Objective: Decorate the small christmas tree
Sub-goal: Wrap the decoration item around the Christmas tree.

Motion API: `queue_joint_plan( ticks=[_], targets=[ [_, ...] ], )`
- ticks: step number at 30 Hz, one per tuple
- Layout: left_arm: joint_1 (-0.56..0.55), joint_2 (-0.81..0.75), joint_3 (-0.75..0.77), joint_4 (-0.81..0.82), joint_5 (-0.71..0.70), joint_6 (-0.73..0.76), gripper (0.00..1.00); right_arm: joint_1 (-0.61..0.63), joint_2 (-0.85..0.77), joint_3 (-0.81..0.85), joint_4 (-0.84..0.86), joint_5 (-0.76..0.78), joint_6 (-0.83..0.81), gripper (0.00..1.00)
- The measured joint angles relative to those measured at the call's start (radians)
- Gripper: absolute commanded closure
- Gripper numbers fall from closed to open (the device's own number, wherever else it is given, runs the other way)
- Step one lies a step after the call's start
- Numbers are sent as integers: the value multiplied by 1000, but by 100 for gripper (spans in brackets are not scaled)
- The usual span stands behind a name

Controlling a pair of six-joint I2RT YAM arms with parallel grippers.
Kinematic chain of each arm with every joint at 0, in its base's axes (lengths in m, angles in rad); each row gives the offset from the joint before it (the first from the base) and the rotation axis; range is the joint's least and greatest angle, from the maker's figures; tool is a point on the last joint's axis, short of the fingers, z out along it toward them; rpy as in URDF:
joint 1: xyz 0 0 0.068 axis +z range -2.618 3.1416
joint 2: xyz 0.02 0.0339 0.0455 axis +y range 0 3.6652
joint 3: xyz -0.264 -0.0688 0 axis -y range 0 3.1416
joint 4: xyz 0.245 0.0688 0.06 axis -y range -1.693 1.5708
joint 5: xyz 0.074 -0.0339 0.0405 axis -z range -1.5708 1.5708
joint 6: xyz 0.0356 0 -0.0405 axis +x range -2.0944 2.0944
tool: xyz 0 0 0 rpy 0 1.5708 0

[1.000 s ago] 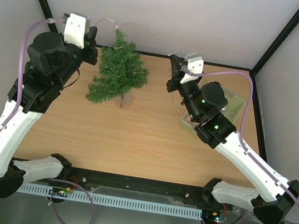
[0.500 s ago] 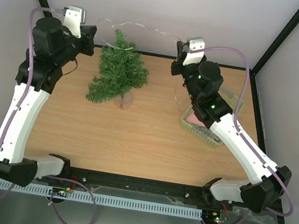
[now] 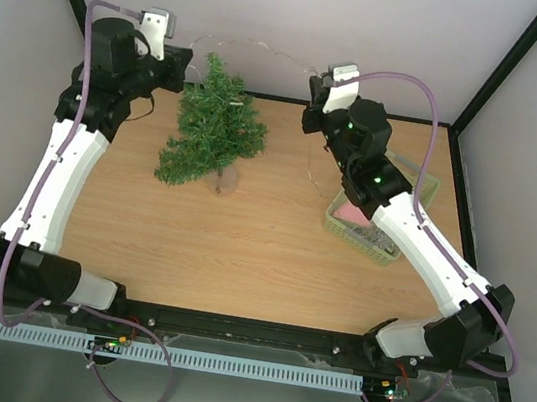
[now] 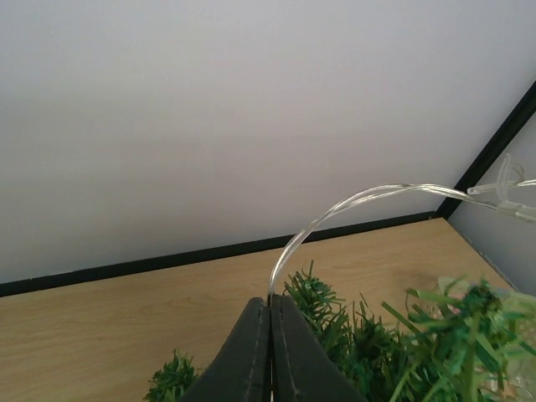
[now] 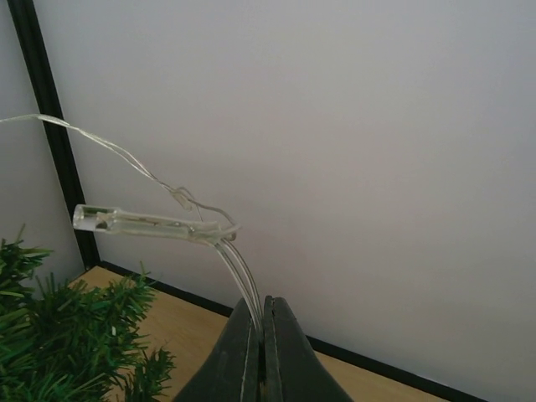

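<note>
From above, the small christmas tree (image 3: pixel 213 132) stands toward the back left of your wooden table (image 3: pixel 241 248), leaning left. Your left gripper (image 3: pixel 180 64) and right gripper (image 3: pixel 315 95) hang either side of its tip, a clear light string (image 3: pixel 256 45) arching between them. A green basket (image 3: pixel 375 245) sits at the right. In your left wrist view, the left gripper (image 4: pixel 270 314) is pinched together on the light string (image 4: pixel 352 201), with the tree (image 4: pixel 394 343) below. In your right wrist view, the right gripper (image 5: pixel 262 314) is clamped on the string's strands just under a clear bulb (image 5: pixel 142 222), with the tree (image 5: pixel 59 343) at lower left.
</note>
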Motion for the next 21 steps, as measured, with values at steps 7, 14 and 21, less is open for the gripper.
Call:
queue_joint_plan(
  ticks=[7, 14, 21],
  targets=[
    [4, 31, 27, 5, 25, -20, 90, -13, 19, 23, -56, 18, 16, 98],
    [4, 10, 15, 7, 36, -29, 80, -18, -16, -3, -82, 24, 39, 98],
    [4, -114, -110, 28, 43, -42, 76, -19, -96, -54, -94, -92, 52, 98]
  ],
)
